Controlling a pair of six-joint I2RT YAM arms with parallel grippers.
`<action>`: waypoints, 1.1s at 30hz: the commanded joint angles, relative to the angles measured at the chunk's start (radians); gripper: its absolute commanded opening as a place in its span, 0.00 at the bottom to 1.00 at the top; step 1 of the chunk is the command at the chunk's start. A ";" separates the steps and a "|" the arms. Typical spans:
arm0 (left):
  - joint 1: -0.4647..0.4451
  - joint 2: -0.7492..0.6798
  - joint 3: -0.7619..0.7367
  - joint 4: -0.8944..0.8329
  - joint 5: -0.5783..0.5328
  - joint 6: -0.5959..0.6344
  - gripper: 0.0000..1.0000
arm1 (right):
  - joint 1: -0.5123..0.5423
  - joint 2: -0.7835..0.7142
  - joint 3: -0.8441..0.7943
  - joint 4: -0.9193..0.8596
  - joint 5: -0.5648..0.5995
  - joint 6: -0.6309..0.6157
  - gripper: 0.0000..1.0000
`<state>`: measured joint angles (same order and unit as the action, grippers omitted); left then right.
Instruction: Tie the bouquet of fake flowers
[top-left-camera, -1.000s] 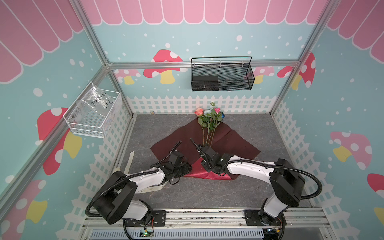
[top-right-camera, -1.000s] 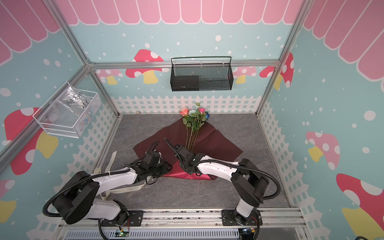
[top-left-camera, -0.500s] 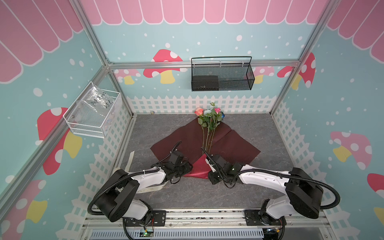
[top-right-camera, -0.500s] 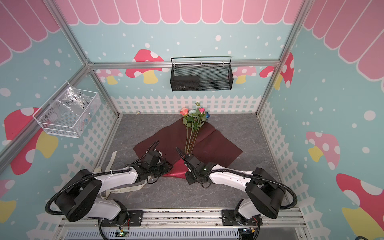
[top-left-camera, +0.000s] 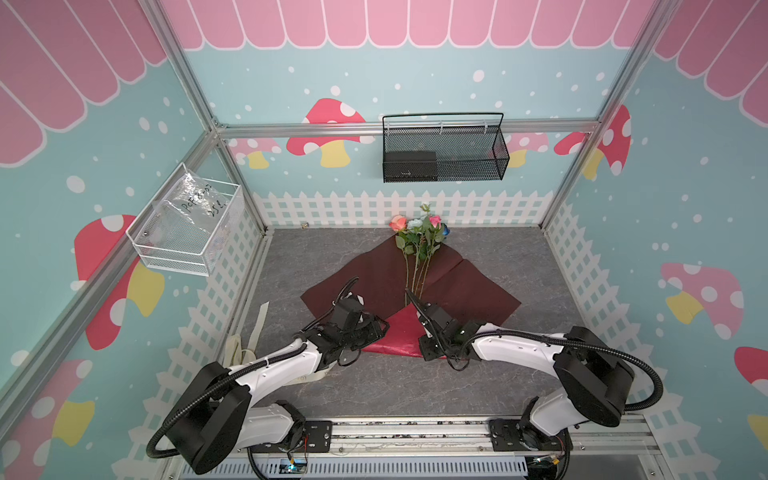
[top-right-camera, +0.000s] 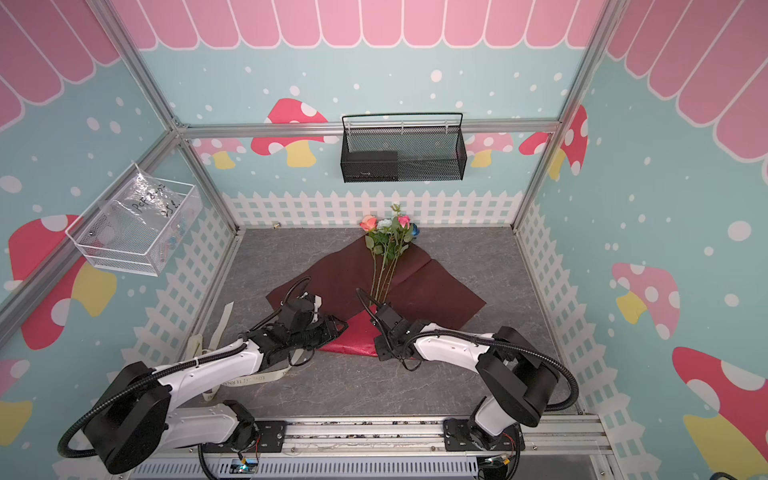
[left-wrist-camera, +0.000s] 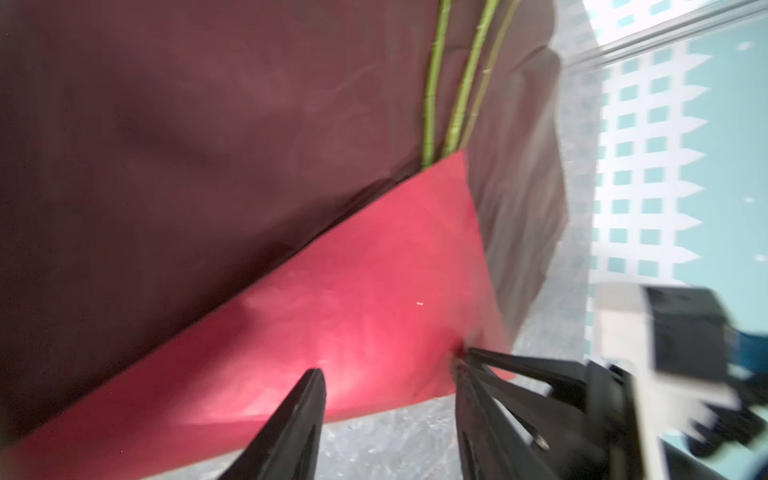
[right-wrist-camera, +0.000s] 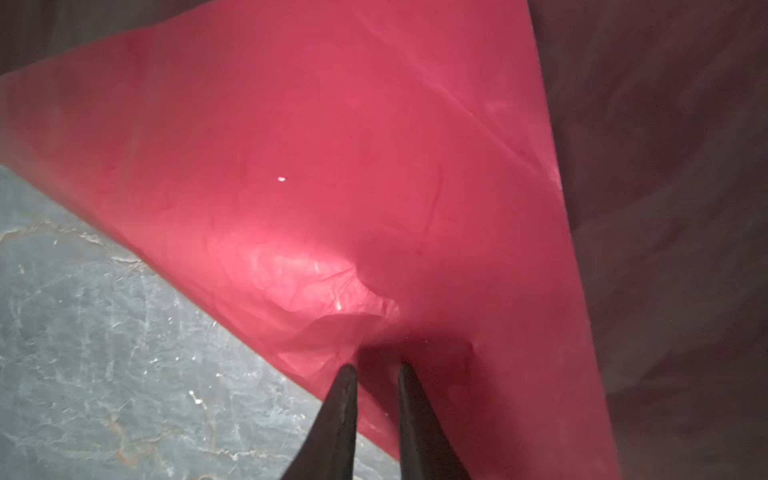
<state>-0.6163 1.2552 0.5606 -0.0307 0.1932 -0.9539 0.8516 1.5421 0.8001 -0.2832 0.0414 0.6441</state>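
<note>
The bouquet of fake flowers (top-left-camera: 419, 232) lies with its green stems (left-wrist-camera: 432, 104) on dark maroon wrapping paper (top-left-camera: 361, 278). The paper's near corner is folded over the stem ends and shows its shiny red side (top-left-camera: 397, 332) (right-wrist-camera: 332, 145). My left gripper (top-left-camera: 384, 326) (left-wrist-camera: 388, 370) is open at the flap's left near edge with nothing between its fingers. My right gripper (top-left-camera: 424, 353) (right-wrist-camera: 377, 368) sits at the flap's right near edge. Its jaws are almost together around puckered red paper, and I cannot tell if they pinch it.
A cream lettered ribbon (top-right-camera: 245, 380) lies on the grey floor under my left arm, near the left fence. A black mesh basket (top-left-camera: 444, 153) hangs on the back wall. A white wire basket (top-left-camera: 187, 224) with a plastic bag hangs on the left wall.
My right gripper has drawn back from the stem ends to the flap's near edge, and its jaws have narrowed. The red flap now lies folded over. My left jaws stand slightly wider.
</note>
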 joint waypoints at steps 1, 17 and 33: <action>-0.036 0.004 0.022 -0.051 -0.009 0.006 0.54 | -0.012 0.031 0.024 0.001 0.012 0.007 0.22; 0.004 0.165 -0.040 0.014 -0.075 -0.033 0.43 | -0.022 -0.005 0.054 -0.037 -0.073 -0.037 0.27; -0.002 0.107 -0.080 0.020 -0.098 -0.088 0.38 | -0.021 -0.059 -0.030 -0.085 -0.202 0.011 0.24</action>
<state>-0.6167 1.3815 0.4885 -0.0059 0.1230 -1.0203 0.8326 1.4677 0.7742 -0.3454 -0.1688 0.6445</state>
